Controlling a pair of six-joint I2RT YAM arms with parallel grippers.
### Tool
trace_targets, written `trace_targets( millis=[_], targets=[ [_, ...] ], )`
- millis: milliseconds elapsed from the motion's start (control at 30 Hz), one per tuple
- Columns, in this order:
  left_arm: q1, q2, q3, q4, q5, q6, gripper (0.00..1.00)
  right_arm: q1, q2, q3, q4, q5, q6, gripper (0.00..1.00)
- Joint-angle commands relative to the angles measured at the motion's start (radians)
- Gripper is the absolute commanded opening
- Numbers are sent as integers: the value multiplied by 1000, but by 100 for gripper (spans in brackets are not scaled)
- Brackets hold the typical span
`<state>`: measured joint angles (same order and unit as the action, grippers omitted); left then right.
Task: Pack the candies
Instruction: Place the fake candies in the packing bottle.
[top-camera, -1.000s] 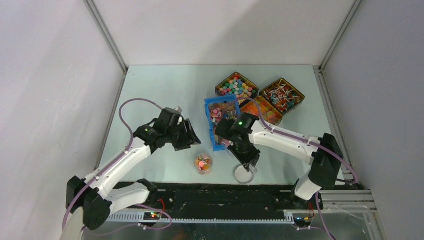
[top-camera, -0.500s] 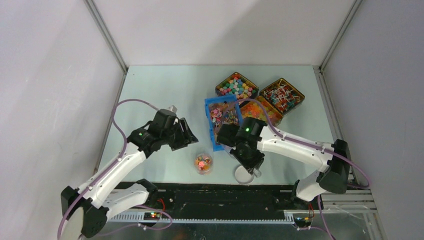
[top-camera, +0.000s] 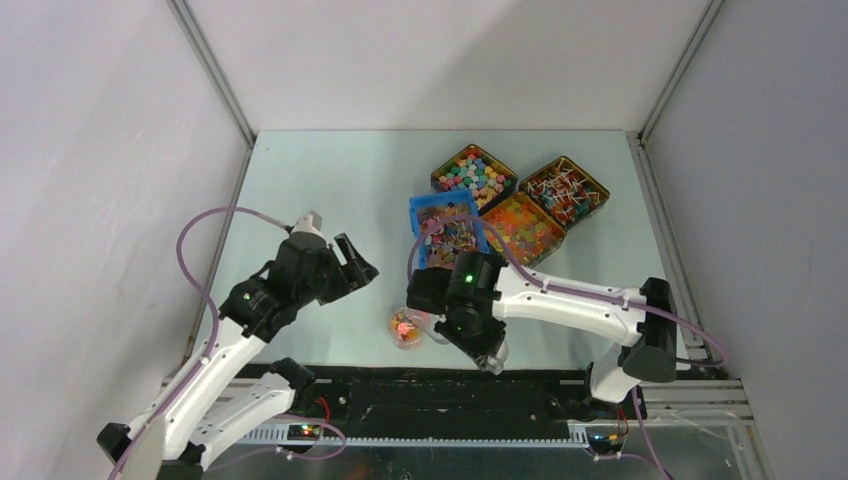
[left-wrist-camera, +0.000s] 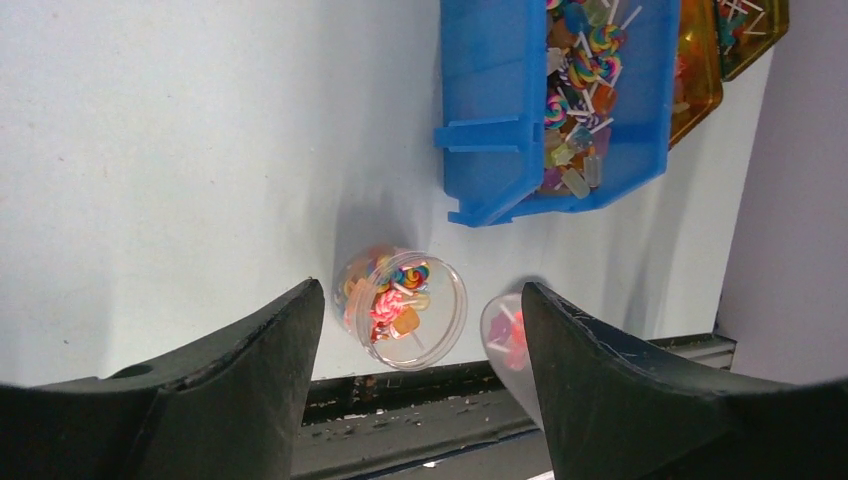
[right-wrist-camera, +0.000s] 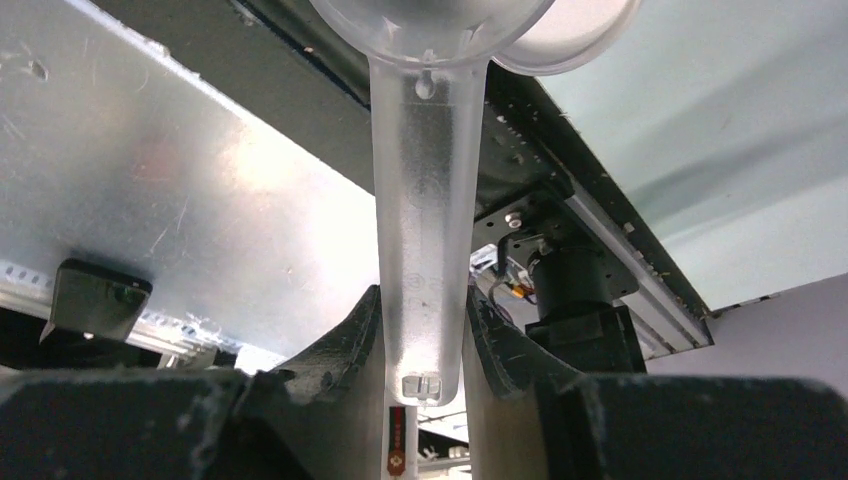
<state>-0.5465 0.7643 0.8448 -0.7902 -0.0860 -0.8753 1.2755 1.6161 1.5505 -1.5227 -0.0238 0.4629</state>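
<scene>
A small clear jar (top-camera: 407, 328) (left-wrist-camera: 400, 308) holding pink, orange and swirl-coloured candies stands near the front edge. My right gripper (top-camera: 484, 348) (right-wrist-camera: 424, 300) is shut on the handle of a clear plastic scoop (right-wrist-camera: 425, 230). The scoop's bowl (left-wrist-camera: 508, 335) carries a few red and pink pieces just right of the jar. My left gripper (top-camera: 356, 267) (left-wrist-camera: 420, 300) is open and empty, above and left of the jar. A blue bin (top-camera: 419, 235) (left-wrist-camera: 490, 110) of mixed sweets and lollipops lies behind the jar.
Three amber tubs stand at the back right: multi-coloured sweets (top-camera: 474, 172), lollipops with white sticks (top-camera: 563, 190) and orange sweets (top-camera: 521, 225). The black front rail (top-camera: 440, 395) runs just below the jar. A clear round rim (right-wrist-camera: 575, 35) shows behind the scoop bowl.
My right gripper has carried the scoop toward the front edge. My left arm has drawn back to the left, away from the blue bin.
</scene>
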Motion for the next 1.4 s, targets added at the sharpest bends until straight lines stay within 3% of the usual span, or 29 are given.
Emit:
trace_targets(
  millis=[0,500,867,1367],
  targets=[
    [8,-2,-7,-26,-46,-18,79,16,37,46,-2,-96,-38,0],
    [7,-36,-43,-50,-47,-30,80,-30,158,112,-9,-276,-84,0],
    [8,-52,-75,-37,-34,-44,80,-92,177,129,-38,-340,-86,0],
    [8,-53,-92,-7,-23,-43,80,-176,185,81,-47,-541,-118,0]
  ],
)
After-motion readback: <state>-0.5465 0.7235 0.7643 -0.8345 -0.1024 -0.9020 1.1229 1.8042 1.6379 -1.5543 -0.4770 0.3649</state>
